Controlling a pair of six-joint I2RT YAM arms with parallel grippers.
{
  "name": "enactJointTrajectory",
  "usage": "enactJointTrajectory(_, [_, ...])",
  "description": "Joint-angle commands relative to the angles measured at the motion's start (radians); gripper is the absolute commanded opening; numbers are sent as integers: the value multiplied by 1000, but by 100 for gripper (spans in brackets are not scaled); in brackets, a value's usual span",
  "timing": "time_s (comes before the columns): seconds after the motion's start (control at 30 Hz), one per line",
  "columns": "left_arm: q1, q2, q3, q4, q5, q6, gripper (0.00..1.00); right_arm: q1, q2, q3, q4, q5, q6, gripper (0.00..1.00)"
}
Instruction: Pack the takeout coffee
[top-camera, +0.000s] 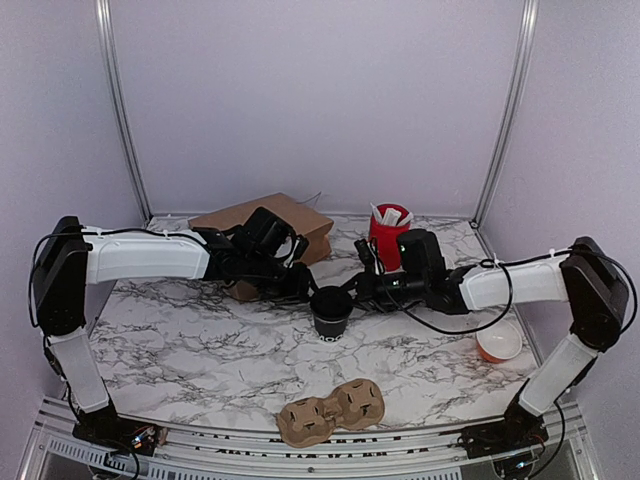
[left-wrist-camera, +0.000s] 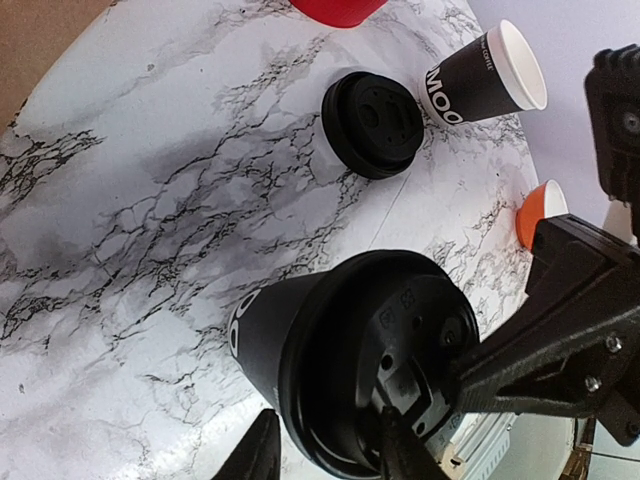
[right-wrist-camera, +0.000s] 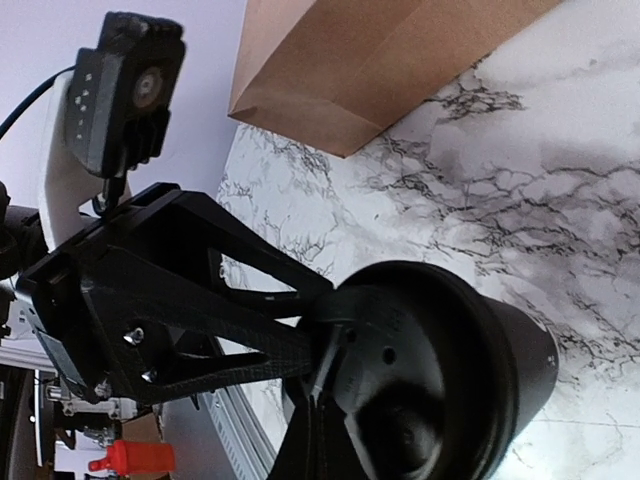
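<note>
Both arms are stretching low and inward, meeting at mid-bench. The left gripper is at the top edge of the takeout coffee's lid, jaws partway open. The right gripper is pressing its closed jaws onto the lid. The cup is standing upright on the bench, long axis vertical, lid facing up.

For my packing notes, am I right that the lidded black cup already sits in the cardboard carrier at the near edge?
Not quite. The top external view shows the lidded black cup standing on the marble table in the middle of the scene, while the cardboard carrier at the near edge holds nothing.
</note>
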Motion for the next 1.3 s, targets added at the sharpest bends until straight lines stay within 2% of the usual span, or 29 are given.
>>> enactJointTrajectory(0.0, [-2,21,8,-38,-11,8,33,55,-62,112,-119,55,-97,0])
enactJointTrajectory(0.17, [-2,19,6,-38,-10,7,33,59,-65,34,-62,84,-66,0])
enactJointTrajectory(0.37, [-4,21,3,-38,-12,5,33,63,77,-80,44,40,22,0])
enactJointTrajectory(0.47, [-4,18,1,-37,-14,7,33,66,96,-120,94,28,53,0])
enactJointTrajectory(1.0, [-5,19,4,-38,-11,7,33,26,-96,133,-101,131,-69,0])
enactJointTrajectory(1.13, [-5,19,3,-38,-12,10,33,-1,-60,122,-98,125,-60,0])
enactJointTrajectory(1.27, [-5,20,7,-38,-13,9,33,-10,51,96,-86,92,-27,0])
